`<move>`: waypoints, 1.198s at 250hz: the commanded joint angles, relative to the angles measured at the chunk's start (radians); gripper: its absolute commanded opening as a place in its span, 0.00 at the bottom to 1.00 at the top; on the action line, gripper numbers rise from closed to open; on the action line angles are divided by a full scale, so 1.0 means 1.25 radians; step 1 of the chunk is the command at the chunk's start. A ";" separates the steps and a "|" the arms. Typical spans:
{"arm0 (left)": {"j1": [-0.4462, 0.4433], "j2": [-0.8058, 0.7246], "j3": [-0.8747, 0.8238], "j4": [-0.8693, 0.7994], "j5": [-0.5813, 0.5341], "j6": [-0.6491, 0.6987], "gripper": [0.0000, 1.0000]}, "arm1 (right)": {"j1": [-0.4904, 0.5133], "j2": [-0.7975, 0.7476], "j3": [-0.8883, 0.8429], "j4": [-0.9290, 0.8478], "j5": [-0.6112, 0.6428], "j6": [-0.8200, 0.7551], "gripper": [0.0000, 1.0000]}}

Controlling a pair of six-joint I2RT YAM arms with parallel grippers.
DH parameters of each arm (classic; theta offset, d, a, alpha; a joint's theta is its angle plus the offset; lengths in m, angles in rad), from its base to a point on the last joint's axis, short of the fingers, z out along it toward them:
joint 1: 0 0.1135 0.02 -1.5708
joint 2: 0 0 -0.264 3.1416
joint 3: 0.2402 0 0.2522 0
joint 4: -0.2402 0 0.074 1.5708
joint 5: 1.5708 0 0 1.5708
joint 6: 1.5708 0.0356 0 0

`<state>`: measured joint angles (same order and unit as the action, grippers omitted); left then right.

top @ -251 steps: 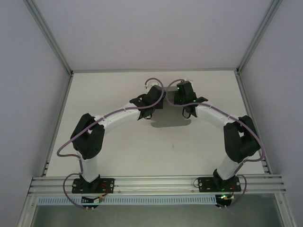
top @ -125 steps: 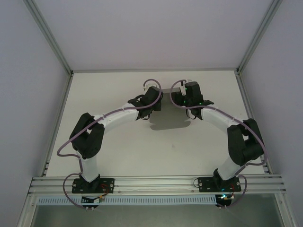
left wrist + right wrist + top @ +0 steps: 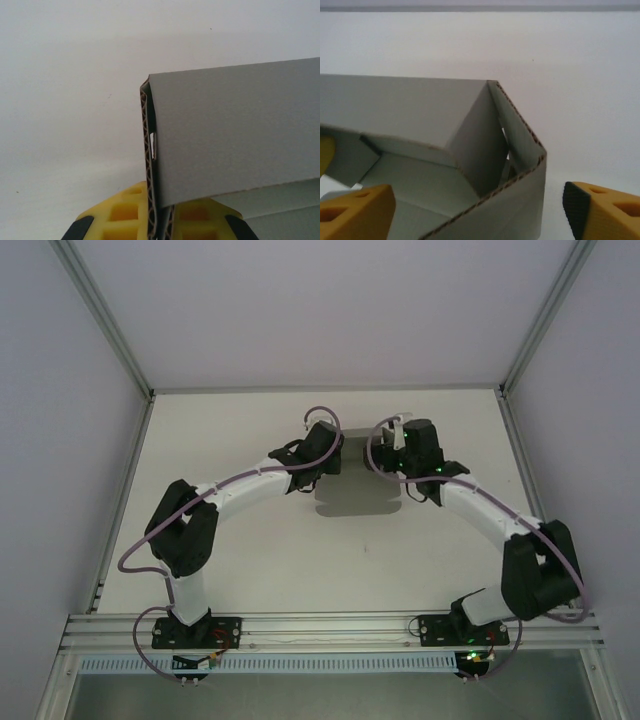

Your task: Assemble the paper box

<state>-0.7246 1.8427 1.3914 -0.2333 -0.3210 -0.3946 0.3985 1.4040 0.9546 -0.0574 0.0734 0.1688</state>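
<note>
The paper box (image 3: 356,498) is grey corrugated cardboard, partly folded up, held above the table between the two wrists. My left gripper (image 3: 322,471) holds its left side. In the left wrist view the yellow fingers (image 3: 120,217) are shut on a folded, doubled wall of the paper box (image 3: 235,135). My right gripper (image 3: 399,472) is at the box's right side. In the right wrist view it (image 3: 475,212) stands open, its fingers (image 3: 602,210) wide apart on either side of a folded corner of the paper box (image 3: 415,107), apart from the cardboard.
The white table (image 3: 250,560) is walled by pale panels and aluminium posts (image 3: 105,320). Purple cables (image 3: 140,550) loop off both arms. The arm bases are bolted to a metal rail (image 3: 330,625) at the near edge.
My right gripper has opened and let go of the box's right side, and the right arm's elbow has swung out to the right. The left gripper keeps its grip.
</note>
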 commanded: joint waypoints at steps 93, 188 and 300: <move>0.010 -0.048 -0.031 0.026 0.049 0.051 0.00 | -0.295 -0.144 -0.020 -0.113 -0.352 -0.010 0.89; 0.011 -0.056 -0.031 0.026 0.057 0.064 0.00 | -0.301 0.090 0.111 -0.239 -0.633 -0.214 0.66; 0.010 -0.047 -0.008 0.015 0.075 0.072 0.00 | -0.222 0.139 0.142 -0.241 -0.601 -0.244 0.55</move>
<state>-0.7174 1.8015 1.3571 -0.2268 -0.2504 -0.3202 0.0891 1.5688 1.0954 -0.3397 -0.6876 -0.1070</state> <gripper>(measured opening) 0.056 0.568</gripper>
